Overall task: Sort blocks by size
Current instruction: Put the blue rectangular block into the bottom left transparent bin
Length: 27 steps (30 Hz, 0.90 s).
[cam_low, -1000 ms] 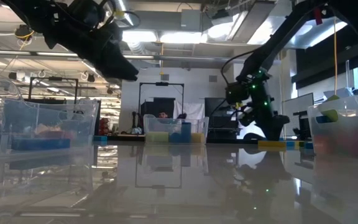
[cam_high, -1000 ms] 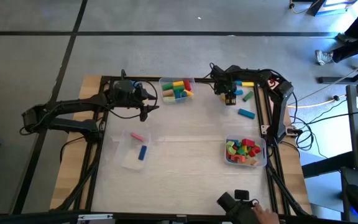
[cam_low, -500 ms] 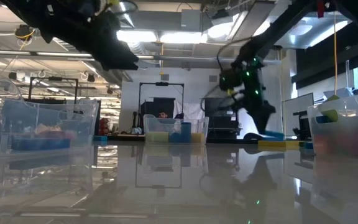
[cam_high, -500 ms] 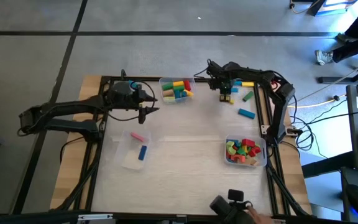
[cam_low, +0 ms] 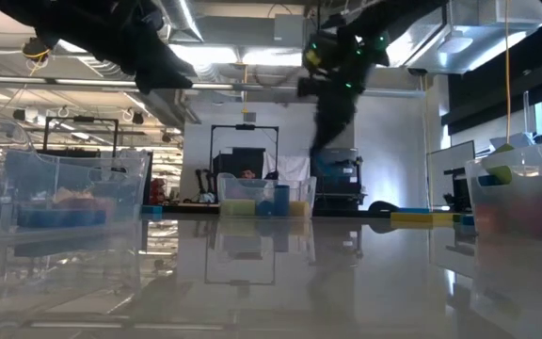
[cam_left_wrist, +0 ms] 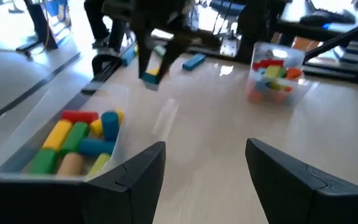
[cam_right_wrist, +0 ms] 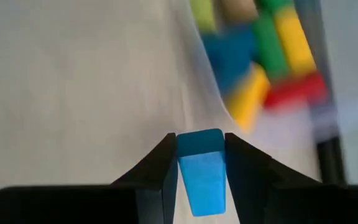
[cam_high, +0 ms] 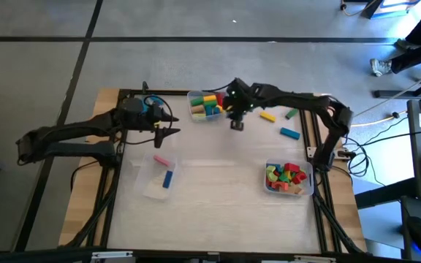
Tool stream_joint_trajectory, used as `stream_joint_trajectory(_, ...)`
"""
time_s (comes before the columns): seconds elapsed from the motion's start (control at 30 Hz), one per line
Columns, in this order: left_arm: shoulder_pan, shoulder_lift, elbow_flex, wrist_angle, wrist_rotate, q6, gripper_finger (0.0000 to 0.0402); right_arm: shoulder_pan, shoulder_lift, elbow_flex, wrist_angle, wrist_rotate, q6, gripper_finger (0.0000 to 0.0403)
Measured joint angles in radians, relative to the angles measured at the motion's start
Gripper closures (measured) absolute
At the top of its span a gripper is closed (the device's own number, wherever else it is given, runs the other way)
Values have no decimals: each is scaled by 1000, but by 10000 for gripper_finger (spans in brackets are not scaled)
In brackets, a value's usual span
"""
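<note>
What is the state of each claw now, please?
Left claw: open, holding nothing.
Right claw: shut on a blue block, near the bin of cylinders.

From overhead we look straight down on the whole table, both arms in frame. Down at tabletop level we gaze flat across it into the room, the far bin dead centre. The left wrist camera looks over that same bin from close above. The right wrist camera hangs nearer, tight over the bin's edge, staring down.
</note>
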Motion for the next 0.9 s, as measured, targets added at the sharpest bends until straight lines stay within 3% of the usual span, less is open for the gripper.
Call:
stream_joint_trajectory(0.3,0,-21,0,-76,-79,0,183,197,59,-18,383,-107,105,289)
stream_joint_trajectory(0.6,-25,-22,0,-139,-84,-72,183,334,144,-18,667,-125,110,288)
stream_joint_trajectory(0.9,-43,-22,0,-140,-84,-67,183,434,268,-17,1074,-126,188,288)
